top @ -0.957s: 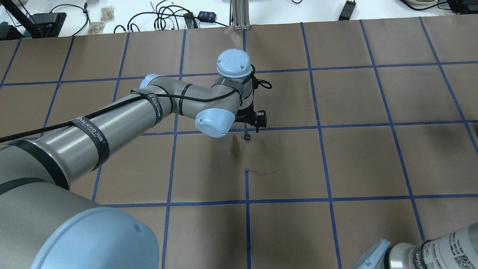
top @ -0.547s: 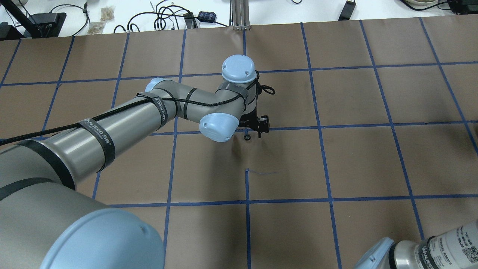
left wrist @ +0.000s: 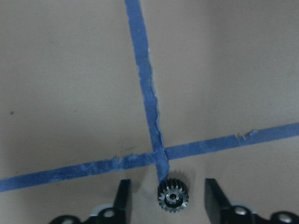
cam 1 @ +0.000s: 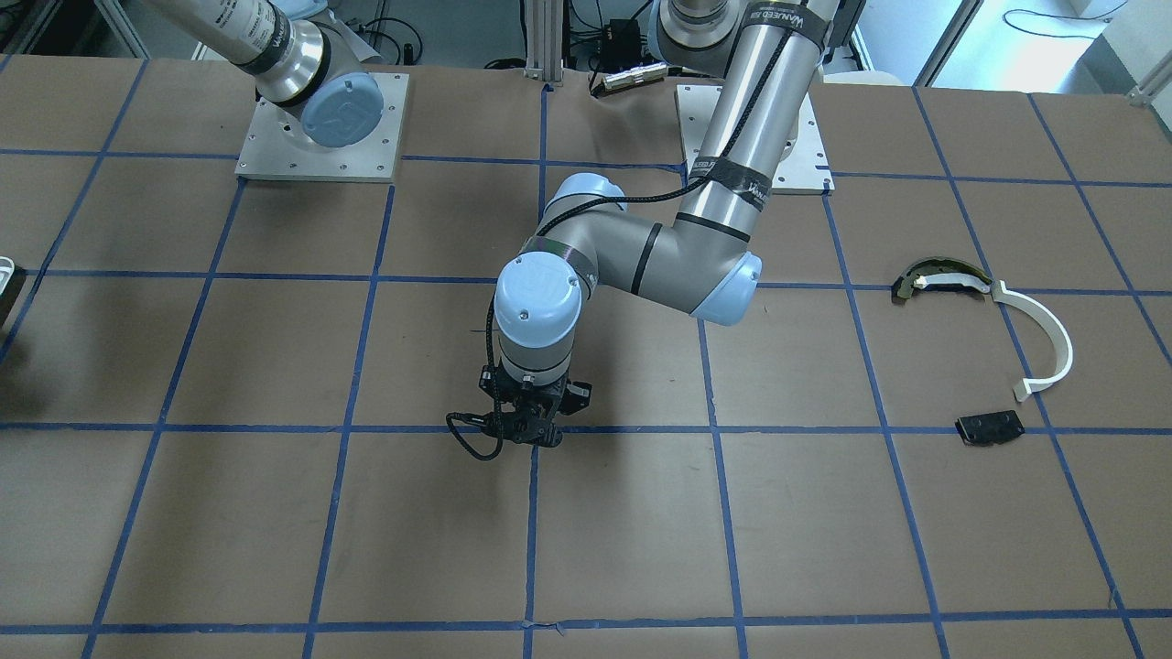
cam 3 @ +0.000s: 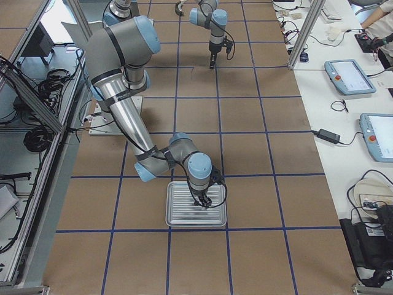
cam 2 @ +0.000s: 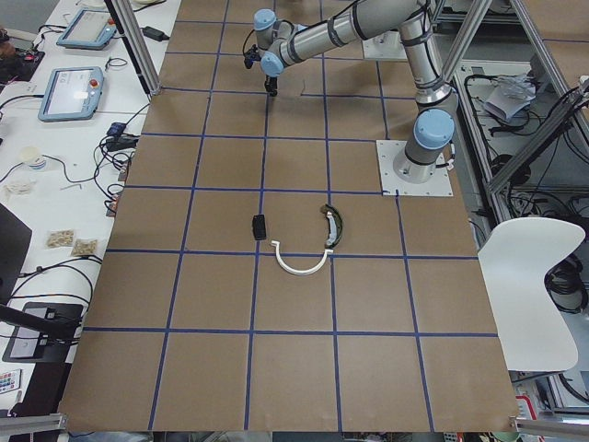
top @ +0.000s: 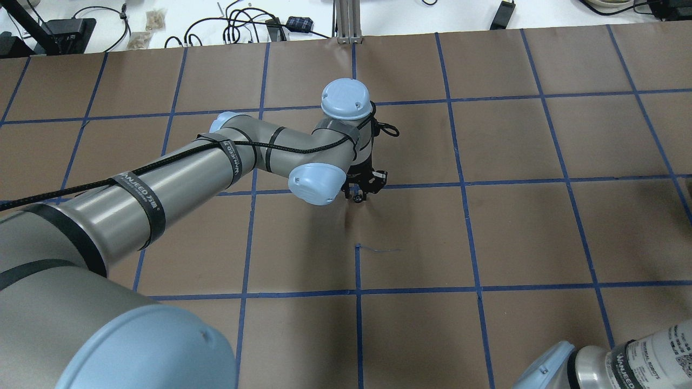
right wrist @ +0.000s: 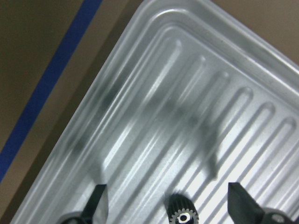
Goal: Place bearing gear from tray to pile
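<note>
We see the brown table (top: 513,232), then the ribbed metal tray (right wrist: 154,107). Right hand (right wrist: 169,201) hangs low over the tray, fingers spread wide, gripping nothing. Left hand (left wrist: 167,199) is well apart from the tray, also spread and empty. Pile (cam 1: 989,427) lies farther still from the tray, beyond the left hand. Bearing gear (right wrist: 183,213) lies flat in the tray between the right fingers. Second gear (left wrist: 173,197) sits on the table between the left fingers, untouched. We judge the gear light, rigid, hard metal, likely slick, so pinch across the toothed rim. Looks: small, dark, toothed, shiny bore.
</note>
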You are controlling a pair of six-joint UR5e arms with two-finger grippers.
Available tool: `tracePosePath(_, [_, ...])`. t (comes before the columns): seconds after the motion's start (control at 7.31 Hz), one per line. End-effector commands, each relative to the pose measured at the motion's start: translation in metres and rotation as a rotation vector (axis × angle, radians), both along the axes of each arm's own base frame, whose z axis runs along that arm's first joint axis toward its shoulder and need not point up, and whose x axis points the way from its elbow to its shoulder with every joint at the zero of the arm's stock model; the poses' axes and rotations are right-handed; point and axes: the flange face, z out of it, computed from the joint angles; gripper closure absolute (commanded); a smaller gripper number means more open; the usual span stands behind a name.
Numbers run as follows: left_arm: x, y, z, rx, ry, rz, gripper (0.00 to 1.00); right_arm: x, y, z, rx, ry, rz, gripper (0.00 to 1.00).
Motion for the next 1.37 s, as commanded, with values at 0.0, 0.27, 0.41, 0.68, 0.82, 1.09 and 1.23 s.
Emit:
tracePosePath(0.0, [0.000, 0.000, -0.001, 0.000, 0.003, -0.004, 1.00, -0.004, 0.000, 0.004, -0.012, 0.013, 0.000, 0.11])
tracePosePath(0.27, [0.004, -0.005, 0.021, -0.024, 0.009, -0.035, 1.00, -0.018, -0.002, 0.015, -0.030, 0.034, 0.004, 0.11])
tracePosePath(0.41, [0.024, -0.015, 0.032, -0.019, 0.006, -0.012, 1.00, -0.020, 0.001, 0.010, -0.039, 0.018, 0.002, 0.11])
tracePosePath(0.68, [0.121, -0.050, 0.062, 0.019, -0.003, 0.089, 1.00, -0.021, 0.000, 0.004, -0.035, 0.010, 0.017, 0.11])
tracePosePath(0.82, [0.187, -0.067, 0.078, 0.025, -0.001, 0.136, 1.00, -0.021, 0.001, 0.003, -0.029, 0.011, 0.020, 0.11])
tracePosePath(1.09, [0.319, -0.075, 0.100, 0.055, -0.001, 0.226, 1.00, -0.021, 0.001, 0.003, -0.028, 0.012, 0.021, 0.22])
tracePosePath(1.23, [0.384, -0.072, 0.106, 0.059, 0.011, 0.238, 1.00, -0.022, 0.001, 0.003, -0.020, 0.016, 0.031, 0.38])
